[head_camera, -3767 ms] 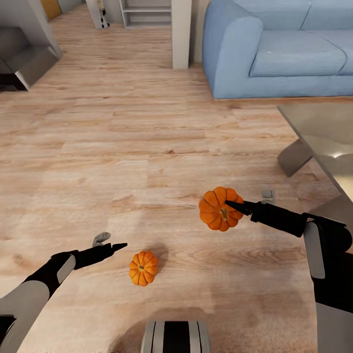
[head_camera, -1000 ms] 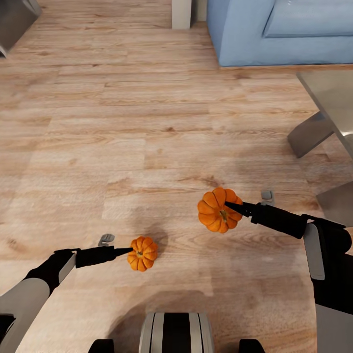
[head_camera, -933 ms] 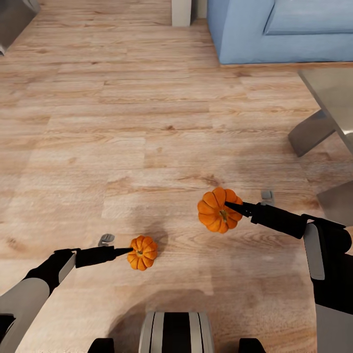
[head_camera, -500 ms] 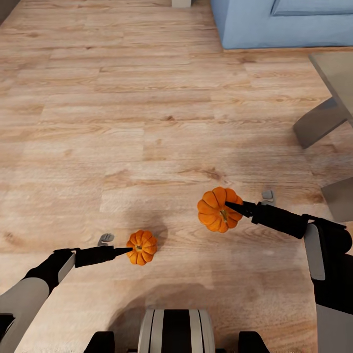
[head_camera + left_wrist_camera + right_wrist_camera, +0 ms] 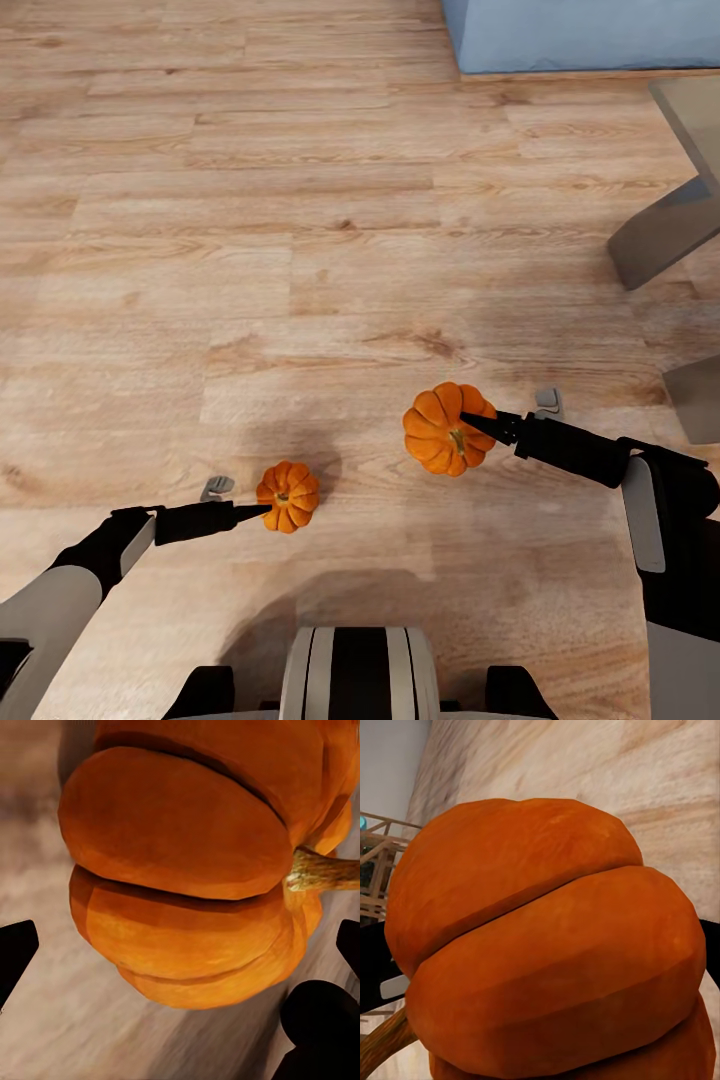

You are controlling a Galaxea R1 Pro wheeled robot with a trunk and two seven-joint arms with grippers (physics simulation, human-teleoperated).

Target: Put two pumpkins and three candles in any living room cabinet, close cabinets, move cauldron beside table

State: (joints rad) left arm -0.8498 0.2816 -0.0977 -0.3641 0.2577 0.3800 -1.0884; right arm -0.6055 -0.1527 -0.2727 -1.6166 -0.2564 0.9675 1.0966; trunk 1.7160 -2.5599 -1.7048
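One small orange pumpkin lies on the wooden floor, stem up. My left gripper is level with it, its tip at the pumpkin's near side. In the left wrist view this pumpkin looms large, and the open gripper has its black fingertips far apart on either side. The second pumpkin hangs above the floor, with my right gripper shut on it. Seen from the right wrist, that pumpkin sits close between the dark fingers. Cabinets, candles and the cauldron are out of view.
A blue sofa's base runs along the far right. A grey table with angled legs stands at the right edge. Two small grey bits are parts of my grippers. My base shows at the bottom.
The camera has tipped down, so the sofa and table slid up the picture. My left gripper, formerly apart from the floor pumpkin, now reaches it. The right gripper still holds its pumpkin.
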